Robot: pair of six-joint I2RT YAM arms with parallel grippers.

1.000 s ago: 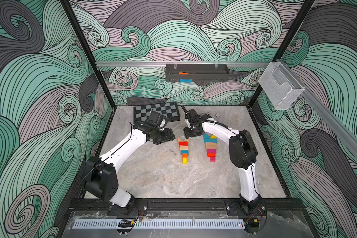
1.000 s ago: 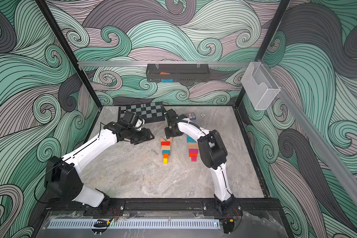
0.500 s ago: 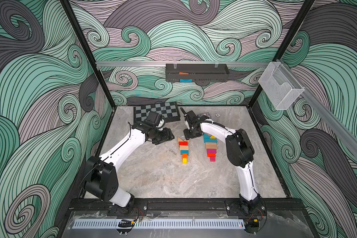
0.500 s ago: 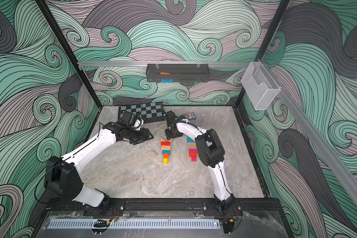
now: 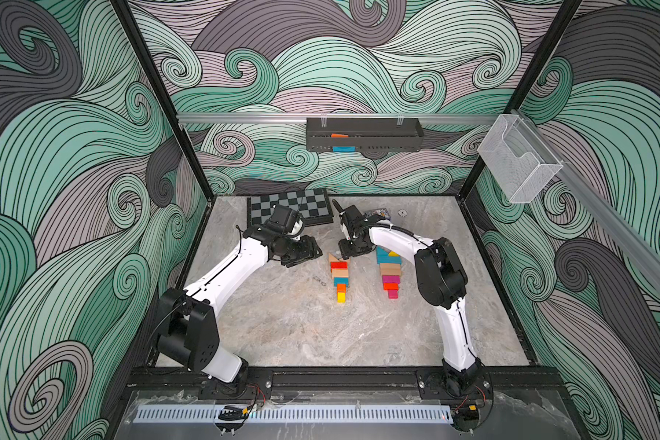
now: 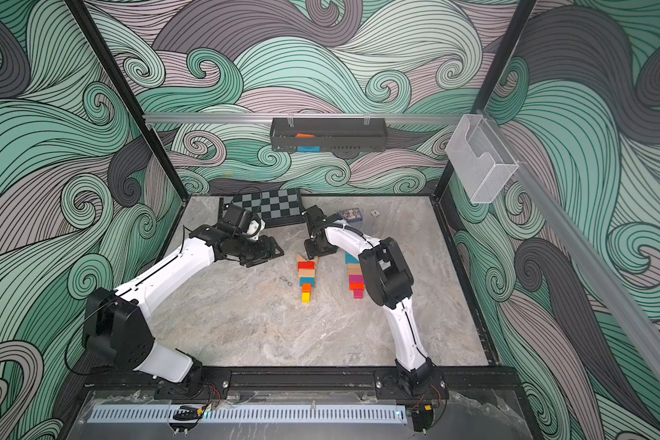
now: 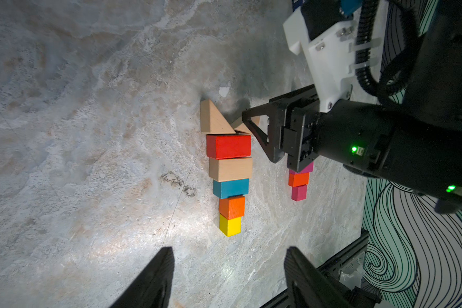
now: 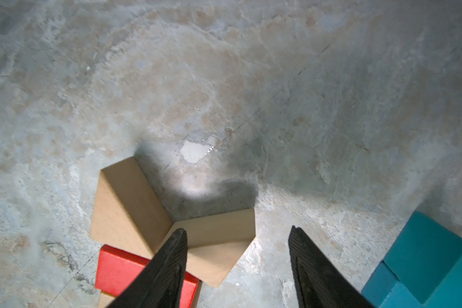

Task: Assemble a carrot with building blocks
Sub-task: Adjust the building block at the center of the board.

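- Our right claw [image 8: 237, 230] has its two black ribbed fingers [image 8: 168, 266] moderately apart, with nothing gripped between them. One finger crosses over a plain wood wedge [image 8: 216, 240]; we cannot tell whether it touches.
- Our left claw [image 7: 228, 249] is likewise parted and empty, above the marbled grey table [image 7: 78, 133] and clear of the blocks.
- The blocks lie flat in a tapering column: a second wedge [image 8: 128, 202] forms a V with the first, then come a glossy red bar [image 7: 228, 146], tan bar [image 7: 230, 168], teal bar [image 7: 230, 188], orange cube [image 7: 232, 206] and yellow cube [image 7: 230, 225], each touching the next.
- Both top views alone show most of the second column [image 5: 389, 272] alongside and the chequered board [image 5: 294, 204] behind; our right wrist view catches only its teal end [image 8: 424, 258].
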